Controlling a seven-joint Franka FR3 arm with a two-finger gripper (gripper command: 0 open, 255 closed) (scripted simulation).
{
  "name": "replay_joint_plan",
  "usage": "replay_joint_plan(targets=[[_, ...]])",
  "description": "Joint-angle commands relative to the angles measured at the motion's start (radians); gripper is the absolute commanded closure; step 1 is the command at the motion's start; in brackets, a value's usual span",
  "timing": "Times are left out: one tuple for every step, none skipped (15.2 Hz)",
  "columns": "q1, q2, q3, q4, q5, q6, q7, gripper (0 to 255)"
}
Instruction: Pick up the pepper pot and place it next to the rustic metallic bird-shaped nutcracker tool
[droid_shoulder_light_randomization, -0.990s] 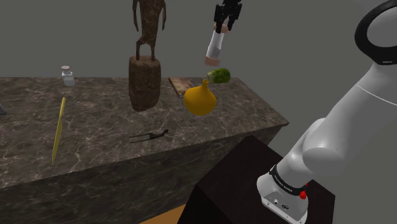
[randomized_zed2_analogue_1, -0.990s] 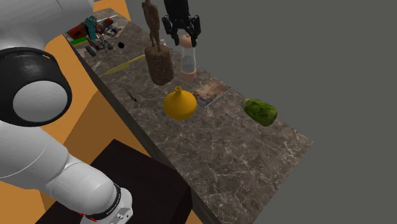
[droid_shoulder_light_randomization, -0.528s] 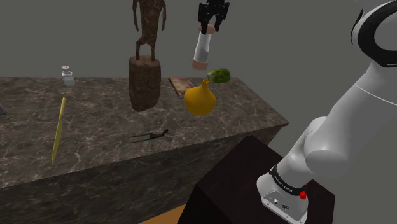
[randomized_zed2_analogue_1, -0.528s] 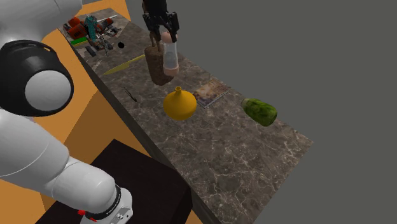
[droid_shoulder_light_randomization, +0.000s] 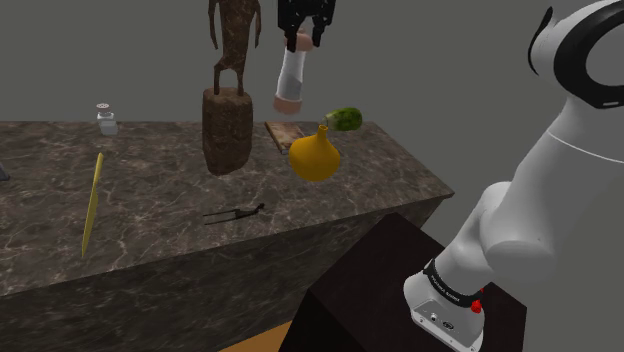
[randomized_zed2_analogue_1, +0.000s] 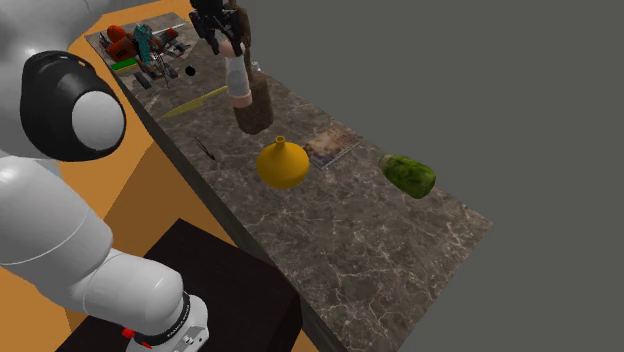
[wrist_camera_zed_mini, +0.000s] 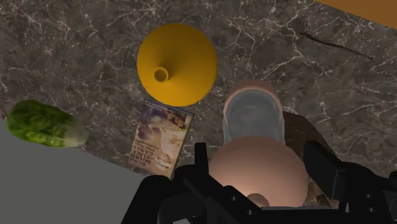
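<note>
The dark box stand (droid_shoulder_light_randomization: 375, 290) sits closest, with the white arm (droid_shoulder_light_randomization: 540, 200) rising from it. Beyond it runs the dark marble worktop (droid_shoulder_light_randomization: 150, 190).

Toward the edge on the stand's side lies a thin dark tool (droid_shoulder_light_randomization: 235, 211), with a yellow stick (droid_shoulder_light_randomization: 91, 205) further toward the end at the shoulder view's left. Around the middle of the worktop are a yellow gourd-shaped vase (droid_shoulder_light_randomization: 314, 155) and a brown figure statue on a cylinder base (droid_shoulder_light_randomization: 228, 120), which stand apart from each other.

By the far edge a printed book or case (droid_shoulder_light_randomization: 280, 132) lies flat just behind the vase. A green leafy vegetable (droid_shoulder_light_randomization: 345, 118) lies near the far corner at the shoulder view's right. A small glass shaker (droid_shoulder_light_randomization: 106, 120) stands at the far edge toward the other end.

High over the worktop, the black gripper (droid_shoulder_light_randomization: 302, 32) clasps the pepper pot (droid_shoulder_light_randomization: 291, 78) by its upper end, its fingers (wrist_camera_zed_mini: 318, 162) pressed against the rounded pinkish cap. The pot has a pale translucent body with pinkish ends. It hangs in the air tilted, touching nothing below, with its lower end leaning toward the statue. In the shoulder view it lies between the statue and the vase, well apart from the thin dark tool.
</note>
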Motion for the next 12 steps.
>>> replay_joint_plan(targets=[[0.028,0.036,0.022,0.042,-0.004,-0.015,0.048,255],[0.042,0.055,0.032,0.068,-0.007,-0.026,0.07,255],[0.056,0.075,0.042,0.096,-0.01,-0.038,0.092,255],[0.071,0.097,0.051,0.127,-0.014,-0.051,0.113,255],[0.086,0.121,0.061,0.16,-0.018,-0.065,0.134,255],[0.102,0.146,0.069,0.196,-0.023,-0.08,0.154,255],[0.116,0.167,0.075,0.227,-0.027,-0.093,0.17,255],[0.114,0.158,0.074,0.2,-0.025,-0.074,0.172,255],[0.113,0.149,0.074,0.173,-0.023,-0.057,0.174,255],[0.111,0.141,0.074,0.148,-0.021,-0.039,0.176,255],[0.109,0.134,0.074,0.123,-0.02,-0.022,0.178,255],[0.108,0.127,0.074,0.1,-0.018,-0.006,0.18,255]])
